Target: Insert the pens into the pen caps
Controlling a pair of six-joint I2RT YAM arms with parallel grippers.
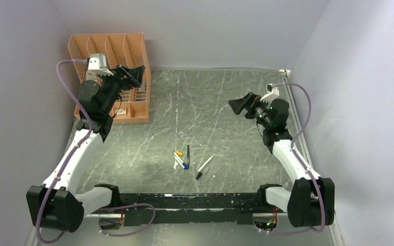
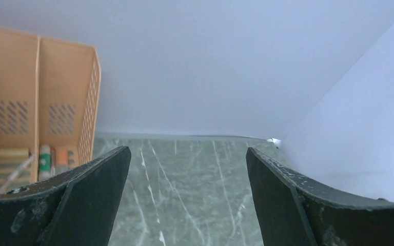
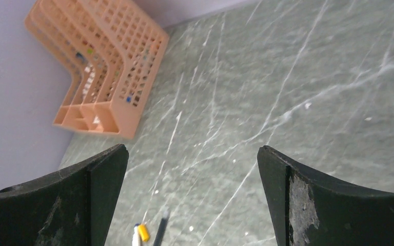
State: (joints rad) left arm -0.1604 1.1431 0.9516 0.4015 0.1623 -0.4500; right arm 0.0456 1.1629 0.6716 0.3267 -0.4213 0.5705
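Pens (image 1: 188, 154) sit in a loose bunch on the table (image 1: 236, 133), a little toward 6 o'clock of its centre in the top view. They lie between the two arms and well apart from both.

Left gripper (image 1: 135, 76) hangs high at 11 o'clock from the bunch, over the orange organizer (image 1: 107, 48), jaws wide apart and empty. Its wrist view shows only wall, bare stone and organizer bins at 9 o'clock.

Right gripper (image 1: 240, 104) hangs at 2 o'clock from the bunch, jaws spread too, nothing between them.

Both arms are moving, high and out to the sides so the overhead camera sees the bunch unblocked. Both white pens look capped, so the task is judged partly done.

**Items:**
- The dark pen (image 1: 188, 149) lies roughly on the 12-to-6 line.
- The long white pen (image 1: 205, 164) slants from 1 to 7. Its 7 o'clock tip is dark, likely a fitted black cap.
- The second white pen (image 1: 176, 163) slants beside the dark one, with a blue bit (image 1: 185, 166) just at its 5 o'clock end. It is likely the blue cap, fitted.
- The yellow-orange cap (image 1: 179, 153) sits at 11 o'clock of the bunch, just beside the dark pen.

The right wrist view catches the yellow cap, a dark pen end and a white pen end at its 6 o'clock edge.

Everything is slim and crowded. Judgement: picking one item risks nudging its neighbours.
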